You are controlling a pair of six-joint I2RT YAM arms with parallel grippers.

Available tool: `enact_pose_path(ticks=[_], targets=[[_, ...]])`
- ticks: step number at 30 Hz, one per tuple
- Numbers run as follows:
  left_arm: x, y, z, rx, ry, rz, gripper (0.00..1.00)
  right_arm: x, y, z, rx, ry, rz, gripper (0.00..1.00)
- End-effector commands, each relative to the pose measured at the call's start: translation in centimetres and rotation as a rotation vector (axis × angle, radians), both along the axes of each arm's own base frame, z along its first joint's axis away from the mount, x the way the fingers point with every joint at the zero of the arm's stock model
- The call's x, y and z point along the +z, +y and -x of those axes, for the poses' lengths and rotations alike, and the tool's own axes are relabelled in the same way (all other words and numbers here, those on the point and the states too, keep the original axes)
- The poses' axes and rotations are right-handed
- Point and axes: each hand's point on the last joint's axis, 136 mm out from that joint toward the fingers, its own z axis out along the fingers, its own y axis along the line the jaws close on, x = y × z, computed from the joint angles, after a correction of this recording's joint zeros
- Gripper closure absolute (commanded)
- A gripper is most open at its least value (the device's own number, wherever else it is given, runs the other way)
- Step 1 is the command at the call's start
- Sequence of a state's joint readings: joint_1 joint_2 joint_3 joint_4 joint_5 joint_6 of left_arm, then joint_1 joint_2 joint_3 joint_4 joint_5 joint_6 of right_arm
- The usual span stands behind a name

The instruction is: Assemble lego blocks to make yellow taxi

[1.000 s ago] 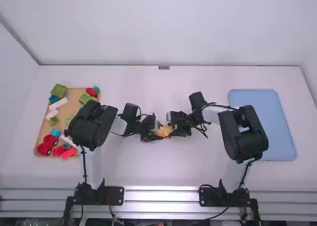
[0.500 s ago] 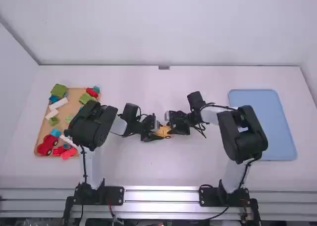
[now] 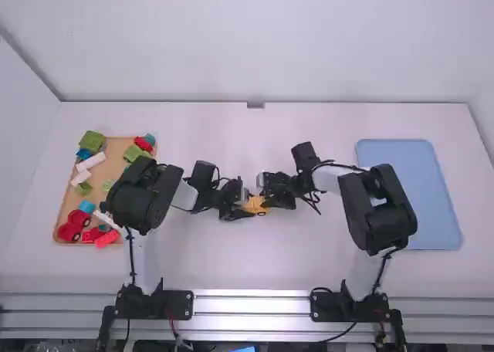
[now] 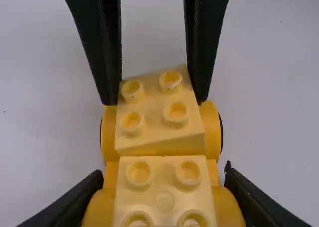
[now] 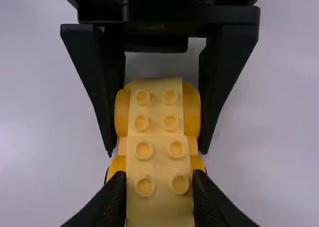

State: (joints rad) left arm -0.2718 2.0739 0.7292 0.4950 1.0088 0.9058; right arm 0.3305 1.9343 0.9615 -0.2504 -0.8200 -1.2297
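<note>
The left arm (image 3: 144, 194) and right arm (image 3: 380, 209) bend inward at the elbows. The left gripper (image 3: 248, 207) and right gripper (image 3: 265, 204) face each other closely, each pair of fingers clamped, tips apart.

yellow blocks (image 4: 160, 144): smooth plastic, slight sheen | table (image 3: 247, 267): smooth, matt | rail (image 3: 251, 304): metal | blue tray (image 3: 432, 213): smooth, matt
</note>
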Motion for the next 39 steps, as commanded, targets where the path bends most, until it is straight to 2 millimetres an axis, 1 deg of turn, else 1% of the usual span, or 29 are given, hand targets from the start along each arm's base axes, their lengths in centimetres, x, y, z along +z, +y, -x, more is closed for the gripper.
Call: enact_pose_path(ticks=[1, 6, 8, 9, 10, 11, 12, 14, 16, 20, 23, 24, 26, 27, 28, 29, 30, 31, 32, 33, 35, 36, 37, 39], targets=[[-1.2, 0.3, 0.4, 0.013, 0.027, -0.033, 0.54, -1.2, 0.4, 0.8, 0.027, -0.007, 0.059, 0.67], [-1.2, 0.3, 0.4, 0.013, 0.024, -0.032, 0.55, -1.9, 0.6, 1.1, 0.040, -0.027, 0.120, 0.67], [-1.2, 0.3, 0.4, 0.013, 0.024, -0.032, 0.55, -2.2, 0.8, 1.3, 0.050, -0.039, 0.139, 0.69], [-1.2, 0.3, 0.4, 0.013, 0.025, -0.033, 0.55, -2.2, 1.0, 1.3, 0.042, -0.038, 0.149, 0.63], [-1.2, 0.3, 0.4, 0.013, 0.025, -0.033, 0.55, -2.2, 1.0, 1.3, 0.042, -0.038, 0.149, 0.63], [-1.2, 0.3, 0.4, 0.013, 0.025, -0.033, 0.55, -2.3, 0.9, 1.1, 0.028, -0.035, 0.154, 0.55], [-1.2, 0.3, 0.4, 0.013, 0.025, -0.033, 0.55, -2.2, 0.9, 1.1, 0.029, -0.033, 0.151, 0.49], [-1.2, 0.3, 0.4, 0.013, 0.024, -0.032, 0.55, -2.1, 1.0, 1.1, 0.030, -0.034, 0.141, 0.46], [-1.2, 0.3, 0.4, 0.013, 0.024, -0.032, 0.55, -1.5, 1.2, 0.9, 0.027, -0.027, 0.093, 0.43], [-1.2, 0.3, 0.4, 0.013, 0.025, -0.033, 0.56, -0.1, 1.0, 0.5, 0.044, -0.028, -0.017, 0.43], [-1.2, 0.3, 0.4, 0.014, 0.027, -0.033, 0.56, 1.7, 0.5, 0.4, 0.073, -0.036, -0.153, 0.43], [-1.2, 0.3, 0.4, 0.014, 0.027, -0.033, 0.56, 1.9, 0.5, 0.4, 0.074, -0.037, -0.162, 0.43], [-1.2, 0.3, 0.4, 0.014, 0.025, -0.033, 0.56, 3.6, 0.0, 0.3, 0.080, -0.041, -0.287, 0.43], [-1.2, 0.3, 0.3, 0.014, 0.023, -0.032, 0.56, 4.3, -0.2, 0.4, 0.082, -0.038, -0.336, 0.49], [-1.2, 0.3, 0.3, 0.014, 0.023, -0.032, 0.57, 4.4, -0.2, 0.4, 0.082, -0.035, -0.344, 0.51], [-1.2, 0.2, 0.3, 0.013, 0.018, -0.030, 0.57, 4.4, -0.2, 0.6, 0.082, -0.030, -0.347, 0.70], [-1.1, 0.2, 0.2, 0.013, 0.014, -0.029, 0.57, 4.0, -0.2, 0.7, 0.082, -0.029, -0.334, 0.83], [-1.1, 0.2, 0.1, 0.014, 0.009, -0.028, 0.58, 3.4, -0.3, 0.8, 0.076, -0.027, -0.303, 0.92], [-1.1, 0.2, 0.1, 0.014, 0.009, -0.028, 0.58, 3.2, -0.3, 0.9, 0.072, -0.021, -0.290, 0.95], [-1.0, 0.2, 0.1, 0.014, 0.005, -0.027, 0.58, 2.0, -0.2, 0.9, 0.044, -0.003, -0.227, 1.00], [-1.0, 0.2, 0.1, 0.014, 0.007, -0.027, 0.58, 0.2, -0.2, 0.6, -0.025, 0.026, -0.129, 1.00], [-1.0, 0.2, 0.1, 0.014, 0.007, -0.027, 0.58, 0.1, -0.2, 0.5, -0.032, 0.028, -0.120, 1.00], [-1.1, 0.2, 0.1, 0.014, 0.009, -0.028, 0.58, -1.0, -0.3, 0.2, -0.091, 0.045, -0.050, 1.00], [-1.1, 0.2, 0.1, 0.014, 0.009, -0.028, 0.58, -2.2, -0.5, 0.1, -0.138, 0.051, 0.025, 1.00]])
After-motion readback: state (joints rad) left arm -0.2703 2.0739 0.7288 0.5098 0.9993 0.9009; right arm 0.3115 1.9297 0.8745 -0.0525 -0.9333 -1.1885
